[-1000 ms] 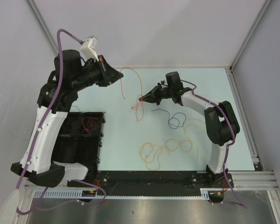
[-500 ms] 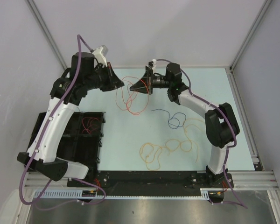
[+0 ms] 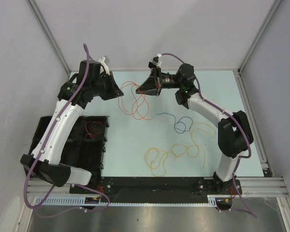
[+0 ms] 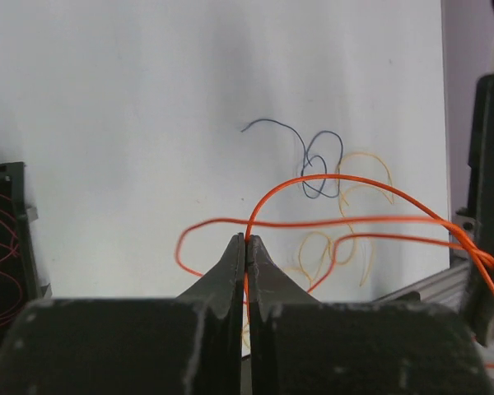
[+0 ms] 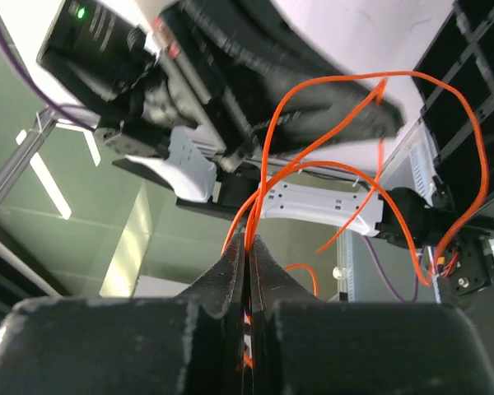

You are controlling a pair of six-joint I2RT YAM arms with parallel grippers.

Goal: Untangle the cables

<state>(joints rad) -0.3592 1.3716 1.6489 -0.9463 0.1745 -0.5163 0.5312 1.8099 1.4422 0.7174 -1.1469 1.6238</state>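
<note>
- The red cable (image 4: 337,176) hangs in loops near the table's (image 3: 125,145) far edge.
- The left pincer (image 4: 245,243) is clamped tight on it, with its arm reaching far and pointing right.
- The right pincer (image 5: 247,247) is pinched closed on the same cable, and its arm is stretched forward and turned left.
- The blue cable (image 3: 180,124) and yellow cable (image 3: 176,152) lie a little right of the table's centre.

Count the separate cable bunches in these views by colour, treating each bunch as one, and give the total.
Red: 2 (held red bunch pinched in the left claw and right claw; tray red bunch in the black tray)
Dark blue: 1 (dark blue bunch on the table)
Yellow-orange: 1 (yellow-orange bunch on the table)
Total: 4
</note>
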